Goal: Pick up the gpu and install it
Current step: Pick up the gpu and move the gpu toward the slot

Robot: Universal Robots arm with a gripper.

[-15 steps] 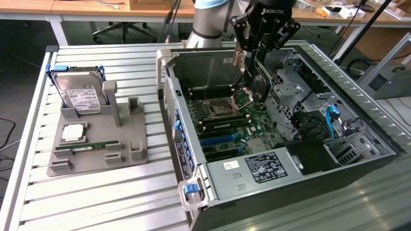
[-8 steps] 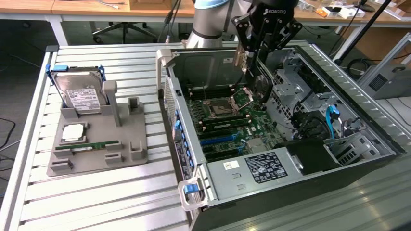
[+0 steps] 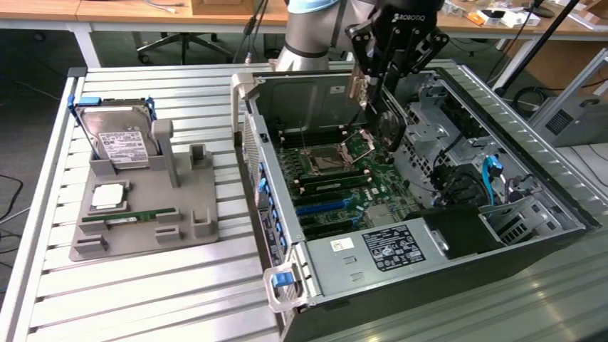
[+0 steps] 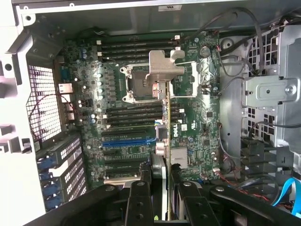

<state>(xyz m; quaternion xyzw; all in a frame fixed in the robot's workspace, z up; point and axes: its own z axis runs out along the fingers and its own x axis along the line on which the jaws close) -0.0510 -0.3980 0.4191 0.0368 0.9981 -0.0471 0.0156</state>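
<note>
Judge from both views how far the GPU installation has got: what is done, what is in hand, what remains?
Done: the gpu is off the table, clamped in the gripper. In hand: it hangs edge-down over the motherboard inside the open case. Left: it is not yet seated; the blue slot stands empty.

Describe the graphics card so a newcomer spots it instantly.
Find the open computer case on the exterior view's right; the pincer hangs over its mainboard. The graphics card is the thin dark board clamped in that pincer, standing on edge. Unlike the hard drive and memory stick on the grey stand, it has a silver end bracket.
</note>
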